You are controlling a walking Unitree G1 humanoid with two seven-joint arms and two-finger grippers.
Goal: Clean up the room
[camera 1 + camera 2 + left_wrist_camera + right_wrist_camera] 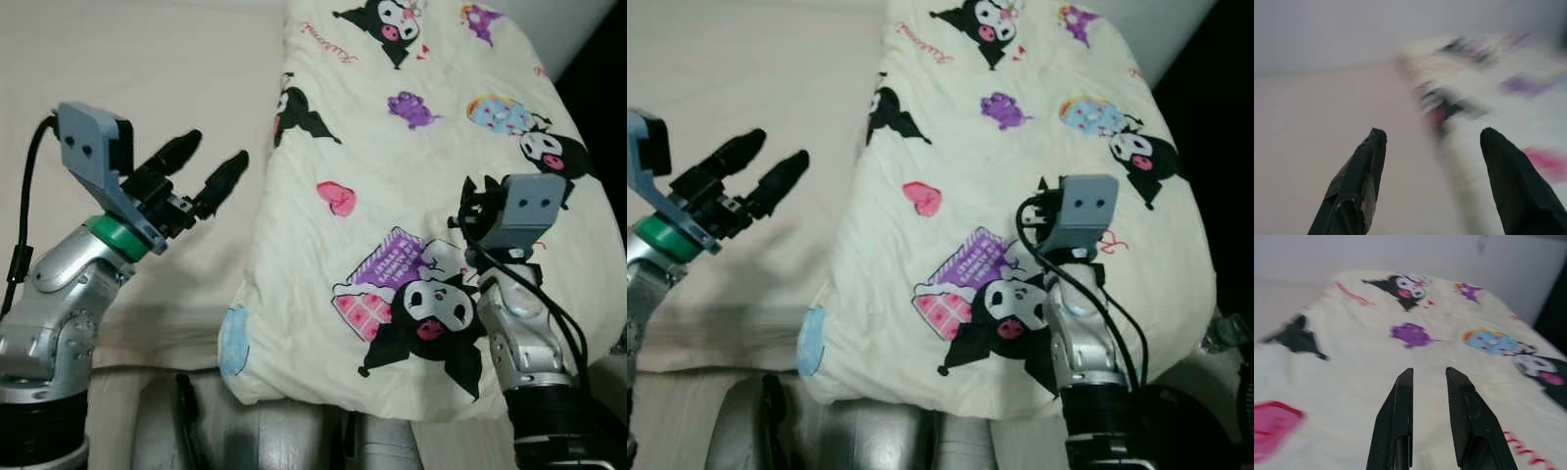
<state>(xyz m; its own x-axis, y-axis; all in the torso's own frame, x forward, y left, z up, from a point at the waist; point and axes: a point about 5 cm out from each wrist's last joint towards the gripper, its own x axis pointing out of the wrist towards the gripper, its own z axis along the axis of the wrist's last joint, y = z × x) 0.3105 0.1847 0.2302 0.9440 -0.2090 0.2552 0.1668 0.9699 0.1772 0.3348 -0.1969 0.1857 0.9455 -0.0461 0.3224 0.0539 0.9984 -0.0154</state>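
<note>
A cream blanket (411,166) printed with black cartoon figures, pink hearts and purple shapes lies folded on the right half of a bed. My left gripper (216,149) is raised over the bare cream sheet (147,78), just left of the blanket's edge, open wide with nothing between its fingers (1359,176). My right arm (524,323) reaches up over the blanket's near right part. In the right wrist view my right gripper (1430,370) hovers low over the blanket, its fingers a narrow gap apart and holding nothing.
The blanket's near edge (323,397) hangs over the front of the bed, just above my grey body (274,431). A dark gap (602,69) runs past the bed's right side. A pale wall (1400,254) stands behind the bed.
</note>
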